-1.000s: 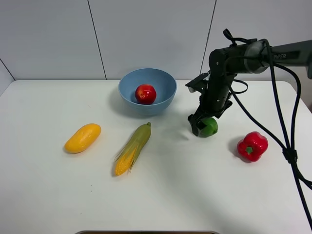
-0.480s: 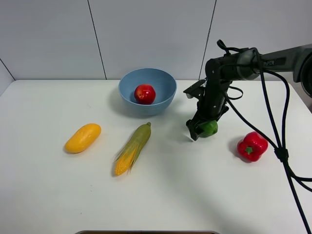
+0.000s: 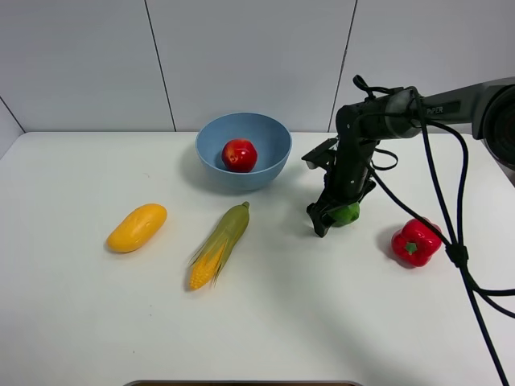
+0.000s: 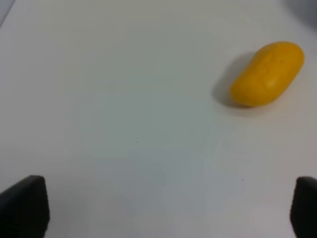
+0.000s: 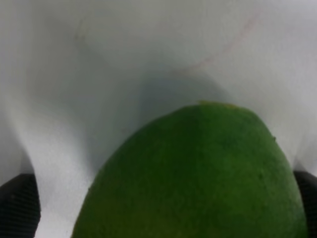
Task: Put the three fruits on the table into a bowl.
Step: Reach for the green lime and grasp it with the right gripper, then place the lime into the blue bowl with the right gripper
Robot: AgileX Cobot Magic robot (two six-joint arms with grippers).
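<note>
A wide white tabletop (image 3: 322, 322) with rounded corners fills most of the exterior high view. Its surface is plain and matte, marked only by soft shadows under the things on it. Behind it stands a wall (image 3: 249, 56) of pale grey panels split by thin dark seams.

Near the back edge sits the light-blue bowl (image 3: 278, 138) with the pomegranate (image 3: 240, 155) inside it. The mango (image 3: 137, 227) lies on the left part of the tabletop, well apart from the bowl. A corn cob (image 3: 219, 245) lies between the mango and the middle, with its husk end towards the bowl. A red bell pepper (image 3: 417, 241) rests on the right.

The right end effector (image 3: 330, 219) is down at the surface to the right of the bowl. Its fingers are spread wide on either side of the lime (image 3: 348, 212). In the right wrist view the lime (image 5: 198, 178) fills the space between the dark pads (image 5: 20, 208), with white surface showing beside one of them. A black cable (image 3: 459, 241) trails from the arm past the pepper.

The left end effector (image 4: 163, 208) is also spread wide over bare white surface, holding nothing, with the mango (image 4: 267, 74) farther off.
</note>
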